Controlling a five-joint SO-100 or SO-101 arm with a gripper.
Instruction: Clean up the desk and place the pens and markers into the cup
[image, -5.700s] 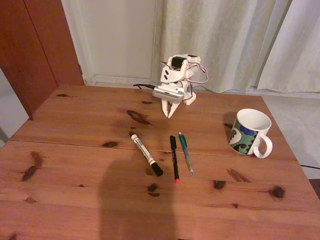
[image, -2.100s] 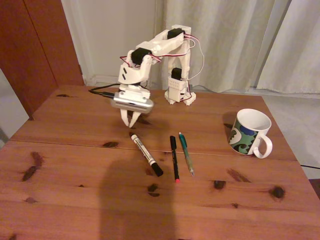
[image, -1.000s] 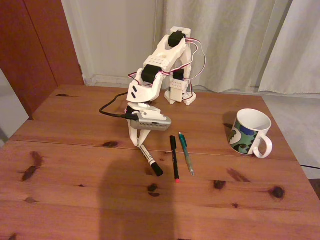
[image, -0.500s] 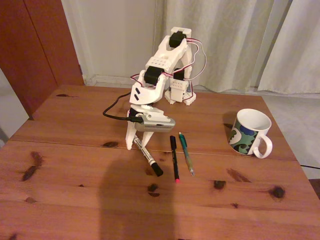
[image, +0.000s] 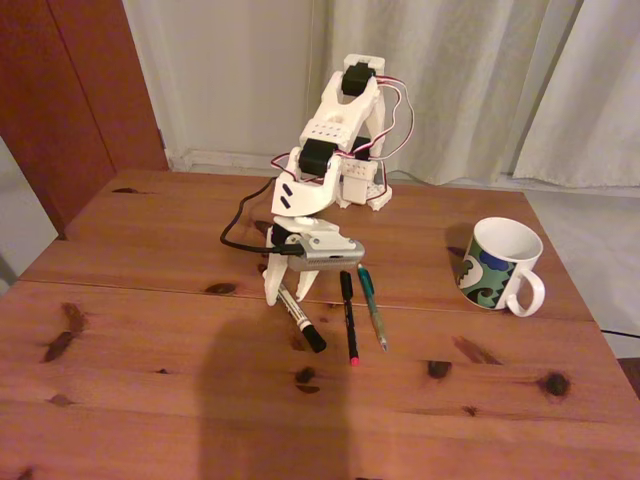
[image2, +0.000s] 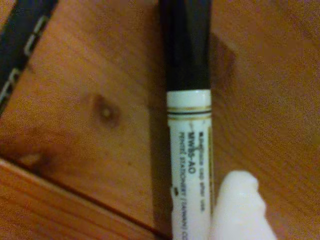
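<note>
Fixed view: bare knotty pine desk (image: 150, 400) lies nearest. Beyond it the white marker (image: 300, 318), black pen (image: 348, 314) and teal pen (image: 373, 308) rest side by side. The arm bends steeply down, its gripper (image: 287, 290) spread narrowly astride the marker's white end. The glossy swirl-patterned cup (image: 497, 265) stands well right.

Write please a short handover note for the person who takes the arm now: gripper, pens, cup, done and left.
Gripper: down at the white marker, fingers either side of its far end; grip cannot be confirmed.
Black pen and teal pen lie on the desk beside the marker.
Cup stands upright at the right in the fixed view.
Done: nothing in the cup.
Left: all three.
</note>
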